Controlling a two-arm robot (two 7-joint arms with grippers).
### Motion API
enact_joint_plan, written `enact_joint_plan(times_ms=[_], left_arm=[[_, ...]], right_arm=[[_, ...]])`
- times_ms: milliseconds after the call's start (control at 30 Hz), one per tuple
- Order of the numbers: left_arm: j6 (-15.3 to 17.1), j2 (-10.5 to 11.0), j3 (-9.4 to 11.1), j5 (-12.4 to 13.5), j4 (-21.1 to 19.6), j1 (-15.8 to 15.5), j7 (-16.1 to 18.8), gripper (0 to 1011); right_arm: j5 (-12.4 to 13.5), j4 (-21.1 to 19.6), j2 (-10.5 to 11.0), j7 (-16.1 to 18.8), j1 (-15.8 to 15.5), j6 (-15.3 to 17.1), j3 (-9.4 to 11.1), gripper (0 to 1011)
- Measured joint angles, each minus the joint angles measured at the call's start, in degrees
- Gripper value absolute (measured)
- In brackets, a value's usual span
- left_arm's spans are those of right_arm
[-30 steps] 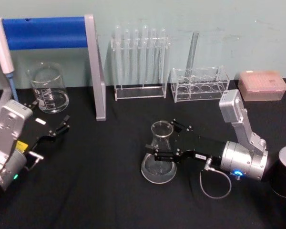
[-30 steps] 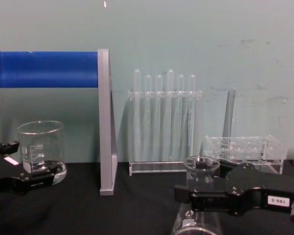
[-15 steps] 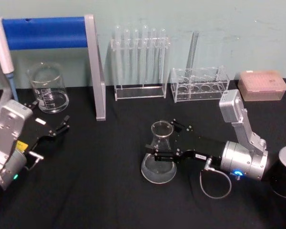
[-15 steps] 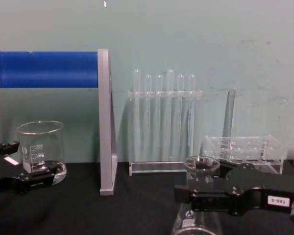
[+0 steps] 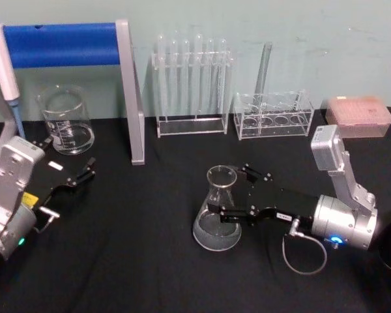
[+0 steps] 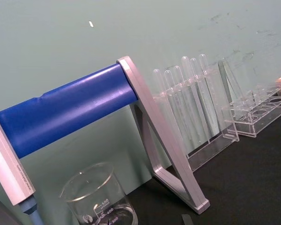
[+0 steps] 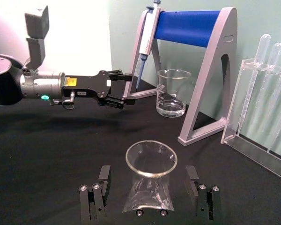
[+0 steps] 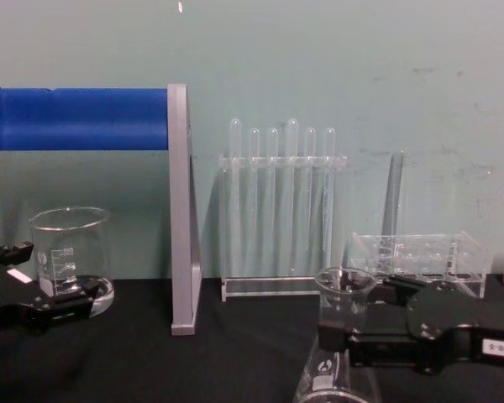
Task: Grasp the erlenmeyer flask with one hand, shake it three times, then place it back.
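Note:
The clear erlenmeyer flask (image 5: 216, 212) stands upright on the black table, also seen in the chest view (image 8: 340, 374). My right gripper (image 5: 238, 194) is open beside it, reaching in from the right. In the right wrist view the flask (image 7: 147, 199) sits between the two fingers (image 7: 103, 176), with a gap on each side of the neck, so nothing grips it. My left gripper (image 5: 86, 171) rests open at the table's left, near the beaker; the right wrist view shows the left gripper (image 7: 117, 89) from the side.
A glass beaker (image 5: 66, 124) stands at the back left under the blue-barred pipette stand (image 5: 58, 44). Behind the flask are a test tube rack (image 5: 192, 85) and a lower clear rack (image 5: 274, 114). A pink box (image 5: 358, 116) lies far right.
My right gripper has drawn back to the right, away from the flask's neck. The flask stays where it stood. The left arm has not moved.

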Motion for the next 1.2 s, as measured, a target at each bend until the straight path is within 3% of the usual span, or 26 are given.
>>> enact_joint_plan(times_ms=[367, 733, 933, 1200], left_arm=[[0.0, 0.0, 0.0, 0.0, 0.0, 0.0, 0.0, 1001], [0.0, 0.0, 0.0, 0.0, 0.0, 0.0, 0.0, 1001], [0.0, 0.0, 0.0, 0.0, 0.0, 0.0, 0.0, 1001], [0.0, 0.0, 0.0, 0.0, 0.0, 0.0, 0.0, 1001]], right_arm=[[-0.61, -4.15, 3.68, -0.42, -3.2, -1.12, 1.15, 1000], [-0.77, -7.92, 6.38, -5.59, -8.21, -1.25, 5.61, 1000], [-0.69, -8.92, 5.58, -10.51, -10.96, -2.21, 9.35, 1000], [-0.57, -8.91, 0.93, -19.61, -12.54, -1.11, 13.41, 1000]])
